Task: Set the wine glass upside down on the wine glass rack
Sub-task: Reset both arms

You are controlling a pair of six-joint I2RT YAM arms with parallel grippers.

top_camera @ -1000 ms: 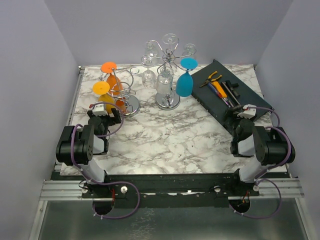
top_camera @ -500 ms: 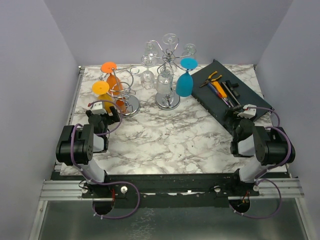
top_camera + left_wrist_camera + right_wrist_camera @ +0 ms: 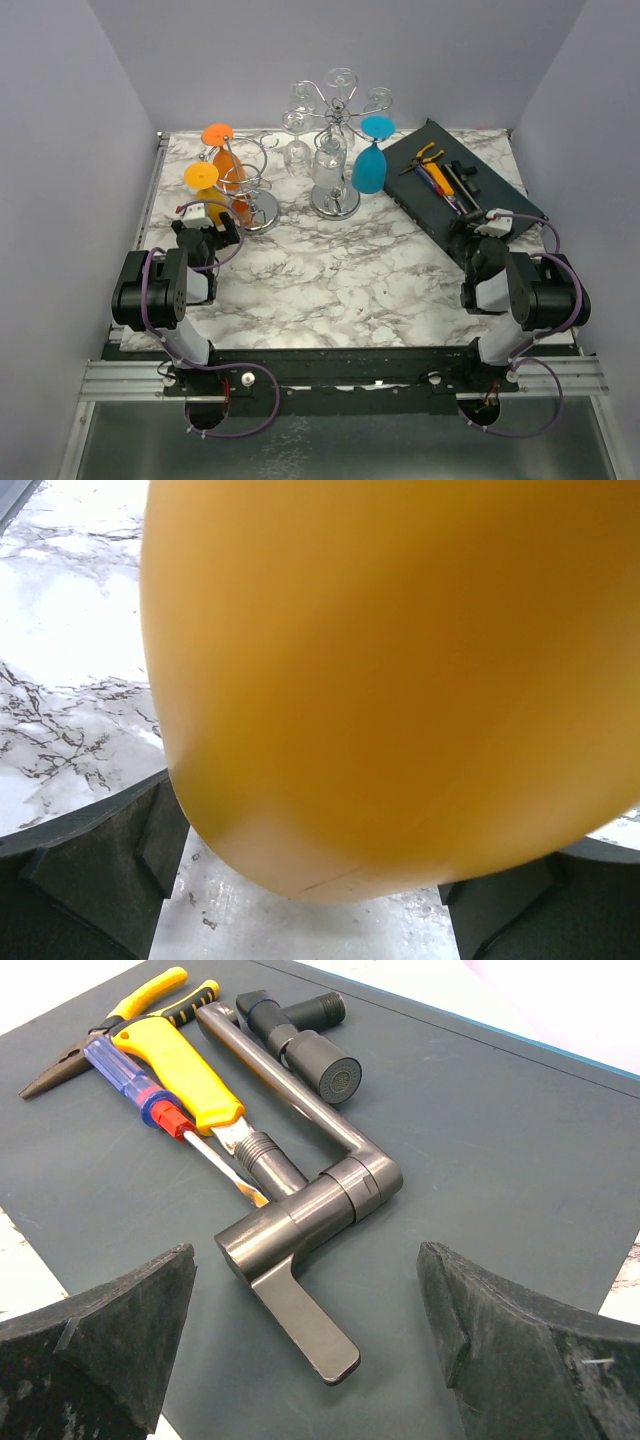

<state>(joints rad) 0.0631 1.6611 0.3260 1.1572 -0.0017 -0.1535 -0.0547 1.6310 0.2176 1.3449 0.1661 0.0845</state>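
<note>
In the top external view, the yellow wine glass hangs upside down on the wine glass rack at the counter's left rear, foot disc uppermost, right beside an orange glass on the same rack. The left end effector sits low against the yellow bowl. The right end effector rests well apart, over the tool tray. Judging by this, the glass looks placed. The main risk is a sideways or upward pull-back that drags a finger across the bowl, swinging it into the orange glass or lifting its foot out of the wire.

In the left wrist view, the yellow bowl fills almost the whole picture. The end effector's fingers are spread as wide as they go and show only at the bottom corners. Whether a pad touches the glass cannot be told, but nothing looks clamped. With so little clearance visible, any twist of the wrist could nudge the bowl.

In the right wrist view, the jaws are fully spread and hold nothing, poised above a bent metal handle and screwdrivers on the tray. A stray dip here would only knock tools.
</note>
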